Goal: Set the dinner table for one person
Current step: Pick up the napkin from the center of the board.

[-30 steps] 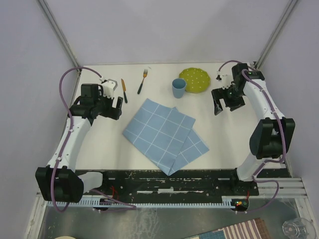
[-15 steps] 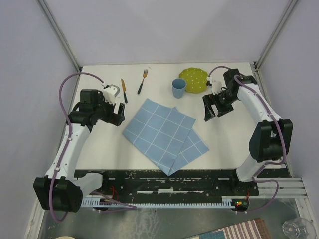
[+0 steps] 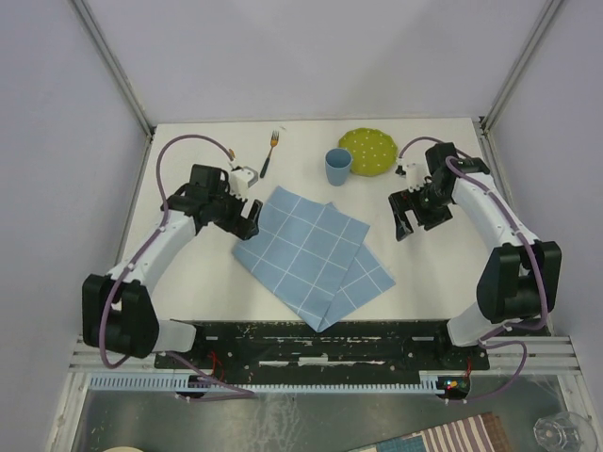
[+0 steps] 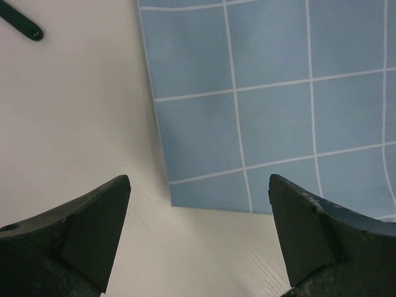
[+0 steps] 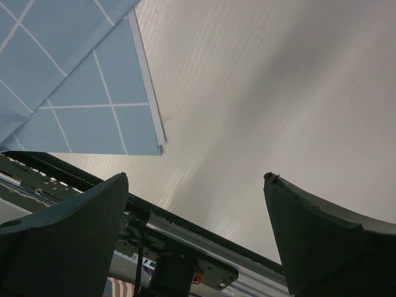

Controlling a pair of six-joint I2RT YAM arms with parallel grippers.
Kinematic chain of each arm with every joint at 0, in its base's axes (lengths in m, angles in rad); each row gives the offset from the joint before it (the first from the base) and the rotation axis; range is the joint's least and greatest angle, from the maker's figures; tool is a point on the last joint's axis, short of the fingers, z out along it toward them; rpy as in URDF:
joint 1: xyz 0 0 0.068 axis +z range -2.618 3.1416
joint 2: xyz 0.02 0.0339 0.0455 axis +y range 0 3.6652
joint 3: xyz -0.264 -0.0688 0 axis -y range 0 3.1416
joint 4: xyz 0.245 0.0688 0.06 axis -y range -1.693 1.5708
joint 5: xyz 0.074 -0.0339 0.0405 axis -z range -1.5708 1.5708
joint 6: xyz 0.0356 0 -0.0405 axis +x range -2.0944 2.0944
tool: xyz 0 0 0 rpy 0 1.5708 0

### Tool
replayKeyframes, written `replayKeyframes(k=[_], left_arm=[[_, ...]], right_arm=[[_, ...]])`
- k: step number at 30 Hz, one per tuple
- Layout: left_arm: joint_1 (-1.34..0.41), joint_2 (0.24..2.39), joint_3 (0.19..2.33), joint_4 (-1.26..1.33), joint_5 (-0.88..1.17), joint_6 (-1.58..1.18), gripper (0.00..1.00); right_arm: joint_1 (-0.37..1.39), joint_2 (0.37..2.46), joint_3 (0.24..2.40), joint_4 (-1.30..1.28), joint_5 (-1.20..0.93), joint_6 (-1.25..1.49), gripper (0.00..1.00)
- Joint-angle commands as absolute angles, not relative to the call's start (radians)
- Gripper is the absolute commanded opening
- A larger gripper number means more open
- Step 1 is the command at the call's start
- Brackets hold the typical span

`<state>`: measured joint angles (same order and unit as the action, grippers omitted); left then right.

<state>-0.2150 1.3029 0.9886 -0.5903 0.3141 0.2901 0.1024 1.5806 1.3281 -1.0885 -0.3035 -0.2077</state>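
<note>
Swinging in from the left edge, the left gripper (image 3: 249, 215) now hangs over the left corner of the blue checked cloth (image 3: 311, 250). In its wrist view that corner lies right between the fingers (image 4: 93, 216), which are spread wide and empty. The right gripper (image 3: 401, 222) has also drifted inward from the plate side and sits just off the cloth's right edge, its fingers (image 5: 80, 216) likewise wide apart with nothing in them.

The white tabletop (image 3: 429, 278) stretches beneath both arms from their bases to the back wall, and nothing on it has budged. The fork (image 3: 269, 153), blue cup (image 3: 337, 167) and green plate (image 3: 368, 151) are still lined up along the back. The knife (image 4: 21, 25) shows only its handle tip in the left wrist view.

Both arms closing on the cloth suggests it's the first thing to be handled, so the place setting itself hasn't begun.
</note>
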Motion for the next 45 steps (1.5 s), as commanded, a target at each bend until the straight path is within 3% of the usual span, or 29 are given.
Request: replayKeyframes(k=[1,6,11,21,36,42,45], left_arm=[[-0.215,1.446,1.101,-0.456,0.298,0.337,0.99],[-0.219,1.632,1.25,-0.464,0.329,0.328,1.0],[-0.231,1.743,1.335,-0.483,0.349,0.316,0.93],[-0.262,1.851,1.346,-0.507,0.342,0.339,0.87],[-0.268,1.986,1.408,-0.535,0.326,0.367,0.86],[-0.269,2.053,1.474,-0.583,0.347,0.374,0.72],[-0.269,2.073,1.497,-0.618,0.356,0.38,0.54]], right_arm=[[0.093,1.486,1.307,-1.045,-0.191,-0.219,0.99],[0.062,1.46,1.293,-1.027,-0.137,-0.23,0.99],[0.036,1.468,1.306,-1.021,-0.12,-0.222,0.99],[0.008,1.477,1.323,-1.019,-0.102,-0.211,0.99],[-0.006,1.481,1.334,-1.035,-0.109,-0.205,0.99],[-0.014,1.466,1.319,-1.038,-0.102,-0.205,0.99],[-0.019,1.45,1.305,-1.034,-0.095,-0.204,0.99]])
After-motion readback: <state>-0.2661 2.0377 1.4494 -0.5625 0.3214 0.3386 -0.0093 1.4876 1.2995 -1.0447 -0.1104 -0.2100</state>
